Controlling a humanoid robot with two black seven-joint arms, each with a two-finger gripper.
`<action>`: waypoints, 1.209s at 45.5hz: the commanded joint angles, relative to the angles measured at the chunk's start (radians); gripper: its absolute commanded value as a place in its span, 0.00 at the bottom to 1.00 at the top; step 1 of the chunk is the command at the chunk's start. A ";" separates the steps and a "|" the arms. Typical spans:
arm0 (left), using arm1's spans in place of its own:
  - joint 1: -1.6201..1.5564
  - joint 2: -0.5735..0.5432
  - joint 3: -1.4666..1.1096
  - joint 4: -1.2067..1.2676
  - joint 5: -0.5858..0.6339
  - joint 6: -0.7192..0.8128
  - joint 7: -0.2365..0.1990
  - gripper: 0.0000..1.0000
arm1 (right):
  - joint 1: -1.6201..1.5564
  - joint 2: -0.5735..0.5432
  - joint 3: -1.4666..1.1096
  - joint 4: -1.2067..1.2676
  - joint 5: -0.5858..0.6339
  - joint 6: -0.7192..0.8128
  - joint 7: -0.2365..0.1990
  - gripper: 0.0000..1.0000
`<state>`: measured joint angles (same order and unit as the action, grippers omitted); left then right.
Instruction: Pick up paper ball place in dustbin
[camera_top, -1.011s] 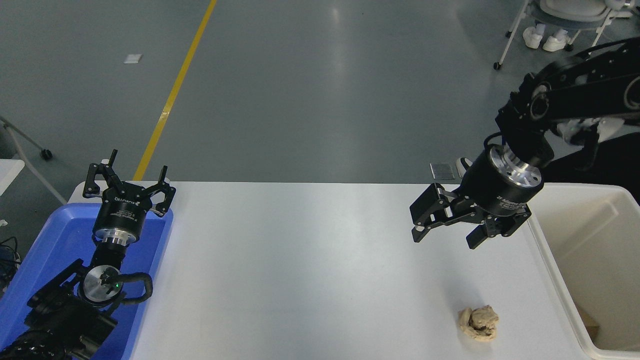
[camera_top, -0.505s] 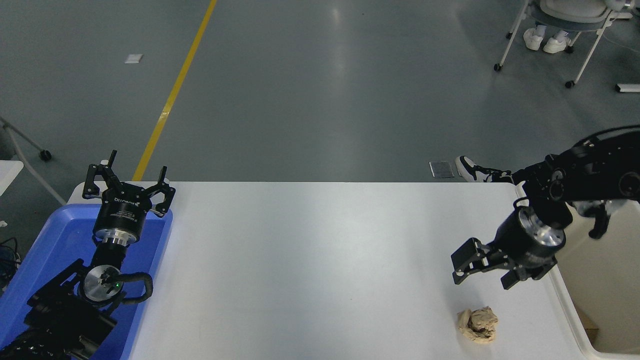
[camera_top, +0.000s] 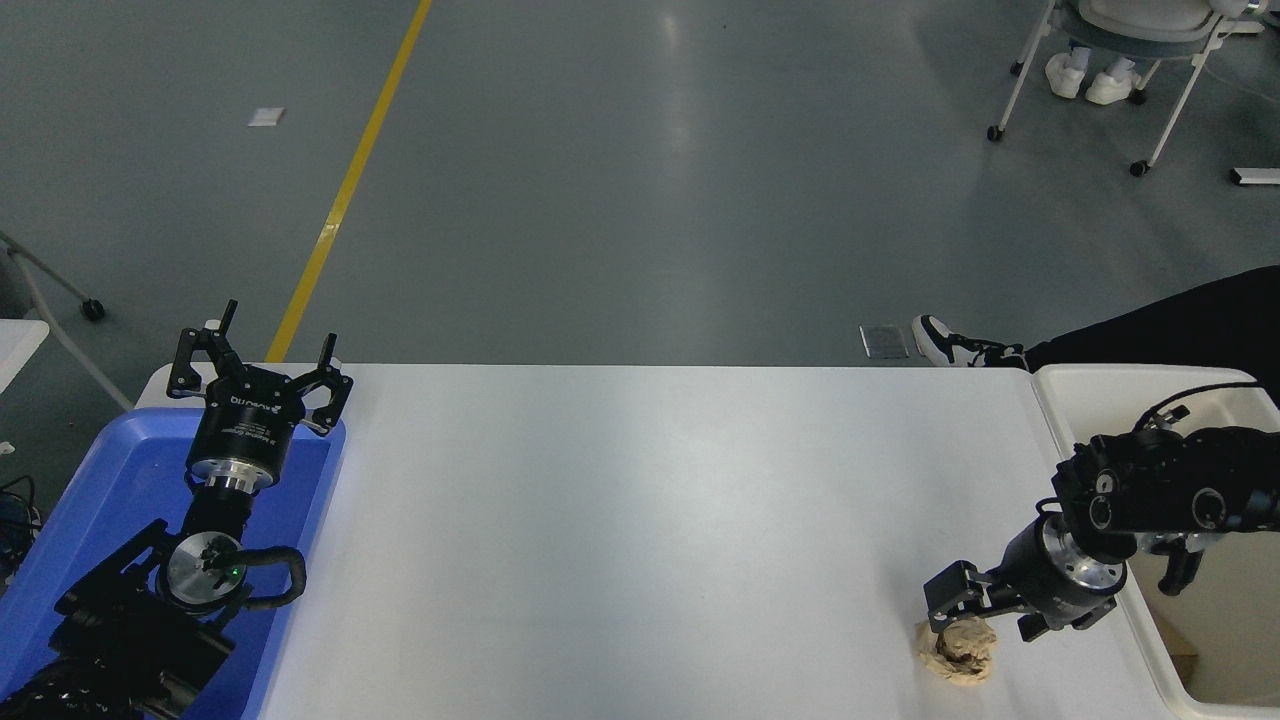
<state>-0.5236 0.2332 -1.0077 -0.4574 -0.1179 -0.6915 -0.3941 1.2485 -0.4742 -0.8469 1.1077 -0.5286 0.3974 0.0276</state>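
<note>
The paper ball (camera_top: 958, 654) is a tan crumpled wad lying on the white table near its front right corner. My right gripper (camera_top: 978, 618) is open, low over the table, with its fingers straddling the top of the ball; I cannot tell if they touch it. The dustbin (camera_top: 1085, 402) is a cream-white bin at the table's right edge, partly covered by the right arm. My left gripper (camera_top: 258, 362) is open and parked at the lower left, over the blue tray.
A shallow blue tray (camera_top: 100, 480) sits at the table's left edge under the left arm. A person's dark leg and shoe (camera_top: 940, 338) reach in behind the table's far right. A wheeled chair (camera_top: 1130, 40) stands at the top right.
My right gripper has come down and toward the camera from high above the table's far right to just over the paper ball. The ball and the left arm have not moved.
</note>
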 joint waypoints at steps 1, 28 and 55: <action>-0.001 0.000 0.001 0.000 0.000 0.000 0.000 1.00 | -0.075 0.011 0.034 -0.045 -0.007 -0.045 0.003 0.72; -0.001 0.000 0.001 0.000 0.000 -0.002 0.001 1.00 | 0.152 -0.070 -0.084 0.079 -0.001 -0.028 0.006 0.00; -0.001 0.000 0.001 -0.001 0.001 -0.002 0.003 1.00 | 1.204 -0.201 -0.429 0.429 0.016 0.388 0.008 0.00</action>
<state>-0.5242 0.2332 -1.0062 -0.4575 -0.1174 -0.6934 -0.3927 2.1012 -0.6600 -1.2030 1.4705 -0.5148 0.5886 0.0351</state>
